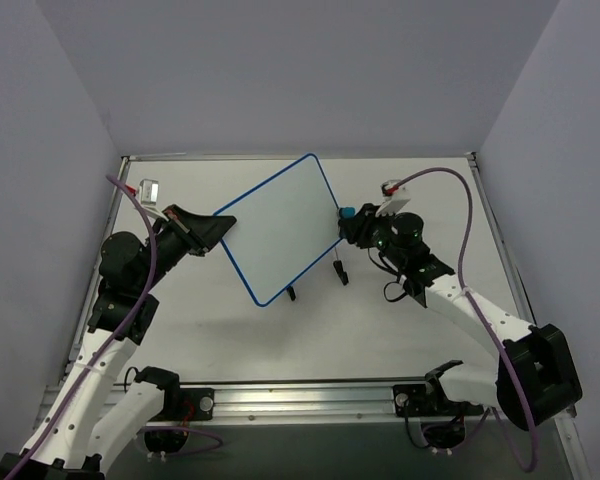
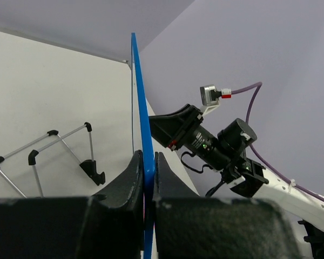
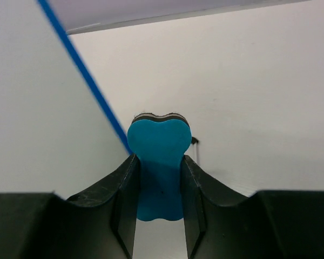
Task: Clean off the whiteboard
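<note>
Left end effector (image 1: pixel 218 226) clamps its fingers (image 2: pixel 130 178) tight on the blue-framed edge of the whiteboard (image 1: pixel 280 230), which I see held tilted over the worktop (image 1: pixel 400 340) between both arms, the two black feet (image 1: pixel 292 293) of a separate wire stand showing beneath it. At the board's right edge, my right end effector (image 1: pixel 350 226) is closed on a blue eraser (image 3: pixel 159 147); whether it touches the frame I cannot tell.

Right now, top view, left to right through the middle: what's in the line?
left hand → whiteboard, which it grips by the edge → right hand, holding the blue eraser
</note>
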`<state>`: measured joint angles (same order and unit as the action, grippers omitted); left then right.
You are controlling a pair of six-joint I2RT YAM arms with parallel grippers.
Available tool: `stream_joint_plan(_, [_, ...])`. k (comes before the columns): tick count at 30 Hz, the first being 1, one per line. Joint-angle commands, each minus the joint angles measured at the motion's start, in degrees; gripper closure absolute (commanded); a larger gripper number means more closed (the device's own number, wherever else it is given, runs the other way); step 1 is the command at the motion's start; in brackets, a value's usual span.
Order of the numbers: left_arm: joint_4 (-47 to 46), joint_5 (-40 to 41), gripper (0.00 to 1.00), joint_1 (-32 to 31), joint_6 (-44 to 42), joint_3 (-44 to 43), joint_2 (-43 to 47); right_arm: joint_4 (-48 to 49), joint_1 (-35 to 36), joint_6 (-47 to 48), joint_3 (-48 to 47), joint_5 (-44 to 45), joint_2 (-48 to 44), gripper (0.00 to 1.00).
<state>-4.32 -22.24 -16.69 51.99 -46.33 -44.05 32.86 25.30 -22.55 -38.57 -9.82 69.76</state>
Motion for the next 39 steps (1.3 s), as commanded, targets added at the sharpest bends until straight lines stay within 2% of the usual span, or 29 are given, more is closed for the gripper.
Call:
stream_joint_plan(1, [-12.5,-7.4,0.98,-1.6,9.0,-3.9,2.9,-1.7,-4.9,-1.4,-0.7,-4.1,-0.9,1.00])
stream_joint_plan(8, [0.6,-2.6,0.98,-1.4,0.6,-7.3,3.2,-19.2,-10.5,3.0,-10.0,0.7,-10.1,1.00])
stream_joint_plan(12, [0.7,-1.1,0.98,-1.4,-0.7,-6.2,3.0,-29.1,-17.5,2.0,-13.5,4.5,-8.2,1.00])
stream_joint_plan(13, [-0.2,-1.2,0.98,-1.4,-0.7,-6.0,2.7,-30.0,-21.0,1.4,-14.2,4.6,-6.0,1.00])
stream_joint_plan(16, [-1.0,-1.7,0.98,-1.4,-0.8,-5.5,1.8,-31.4,-25.3,-0.1,-15.2,4.2,1.0,1.00])
stream_joint_plan(17, [-2.2,-2.7,0.98,-1.4,-1.0,-5.5,1.5,-31.5,-29.0,0.2,-16.8,4.9,3.0,1.00])
stream_joint_plan(20, [-5.1,-5.6,0.98,-1.4,-0.8,-5.0,0.9,-32.7,-34.2,0.3,-23.6,7.8,13.5,1.00])
stream_joint_plan(28, [-4.2,-8.3,0.98,-1.2,-1.4,-4.7,3.0,-40.2,-35.7,-1.4,-46.2,15.2,43.6,0.99])
stream_joint_plan(31, [-1.9,-8.5,0.98,-1.2,-3.2,-5.7,4.0,-45.2,-35.7,-1.0,-54.9,15.2,53.4,0.98])
stream_joint_plan(34, [-0.3,-8.9,0.98,-1.2,-4.7,-6.8,4.3,-48.3,-35.6,-0.8,-59.9,14.9,59.2,0.96])
stream_joint_plan(39, [0.3,-9.5,0.98,-1.2,-5.6,-7.8,4.9,-50.3,-35.2,0.0,-61.9,15.7,61.5,0.89])
